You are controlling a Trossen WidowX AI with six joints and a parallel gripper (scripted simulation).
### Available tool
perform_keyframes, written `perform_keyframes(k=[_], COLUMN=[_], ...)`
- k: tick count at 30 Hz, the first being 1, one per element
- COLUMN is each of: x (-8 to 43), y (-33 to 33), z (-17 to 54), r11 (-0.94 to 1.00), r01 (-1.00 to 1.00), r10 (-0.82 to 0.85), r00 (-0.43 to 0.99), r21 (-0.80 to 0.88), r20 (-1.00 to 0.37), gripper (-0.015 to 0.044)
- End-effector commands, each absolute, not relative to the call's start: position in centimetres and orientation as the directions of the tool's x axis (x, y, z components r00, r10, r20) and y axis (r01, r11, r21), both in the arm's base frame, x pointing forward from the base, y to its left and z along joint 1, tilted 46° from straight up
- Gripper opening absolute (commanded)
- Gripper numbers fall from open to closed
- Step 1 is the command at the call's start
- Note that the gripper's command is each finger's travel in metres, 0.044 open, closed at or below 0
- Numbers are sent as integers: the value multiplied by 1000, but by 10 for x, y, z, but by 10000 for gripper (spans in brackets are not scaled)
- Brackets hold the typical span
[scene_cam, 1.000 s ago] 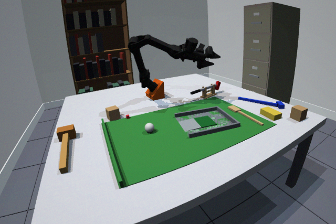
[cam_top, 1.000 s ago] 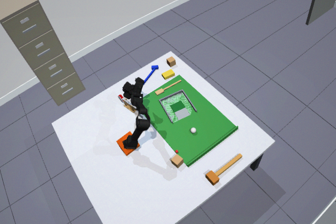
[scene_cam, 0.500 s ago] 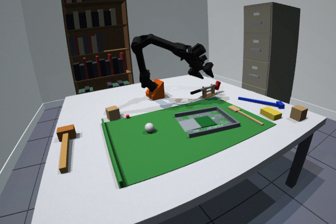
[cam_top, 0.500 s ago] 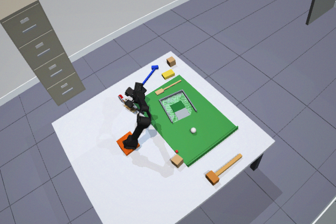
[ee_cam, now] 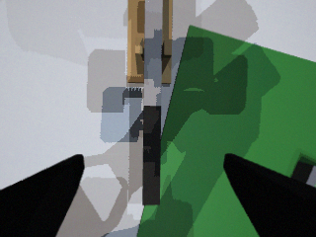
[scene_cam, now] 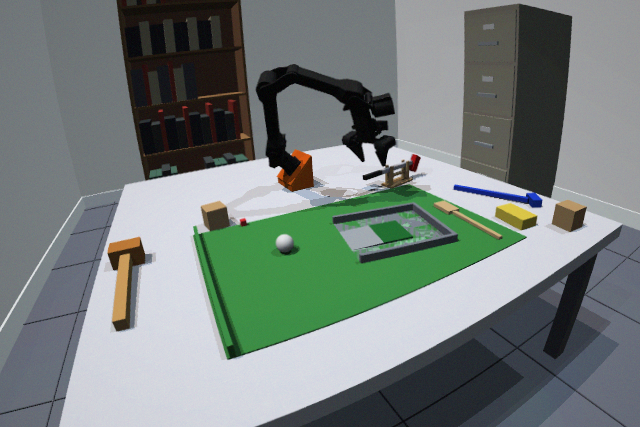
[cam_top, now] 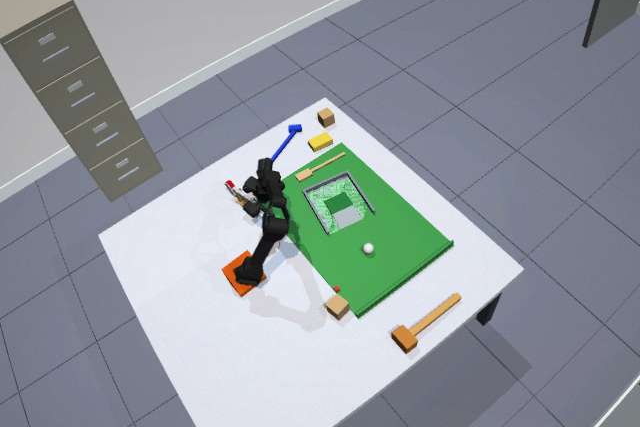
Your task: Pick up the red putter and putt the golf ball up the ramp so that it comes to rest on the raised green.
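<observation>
— Where's your red putter (scene_cam: 398, 170)?

— On its wooden stand (scene_cam: 397, 174), white table (scene_cam: 155, 370), beside the green mat (scene_cam: 320, 277); dark grip under your gripper (scene_cam: 370, 155), red head far end.

— Fingers?

— Spread wide, holding nothing, hovering above the grip.

— What's around you?

— Blue putter (scene_cam: 493, 193), yellow block (scene_cam: 515, 215), wooden paddle (scene_cam: 466, 218) beyond. The golf ball (scene_cam: 284, 243) sits on the mat before the walled ramp (scene_cam: 395, 231).

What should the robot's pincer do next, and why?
Probably drop straight down and close on the dark handle. The pincer hangs open and empty just above the red putter, which rests on its wooden stand, handle lined up between the fingers.
</observation>
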State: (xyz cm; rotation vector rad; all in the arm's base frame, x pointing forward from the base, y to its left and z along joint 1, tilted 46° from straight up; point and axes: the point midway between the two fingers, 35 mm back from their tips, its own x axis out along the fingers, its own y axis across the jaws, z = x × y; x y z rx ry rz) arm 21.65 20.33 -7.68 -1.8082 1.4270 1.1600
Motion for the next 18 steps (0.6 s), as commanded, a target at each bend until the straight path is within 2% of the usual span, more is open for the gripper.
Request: perform_keyframes(k=[1, 18], x=[217, 223], y=[199, 171], z=[-74, -103], r11=[-268, -268], r01=[-959, -959], r10=[-505, -506], r00=[56, 57], r21=[95, 95], r20=[-861, -861], gripper=[440, 440])
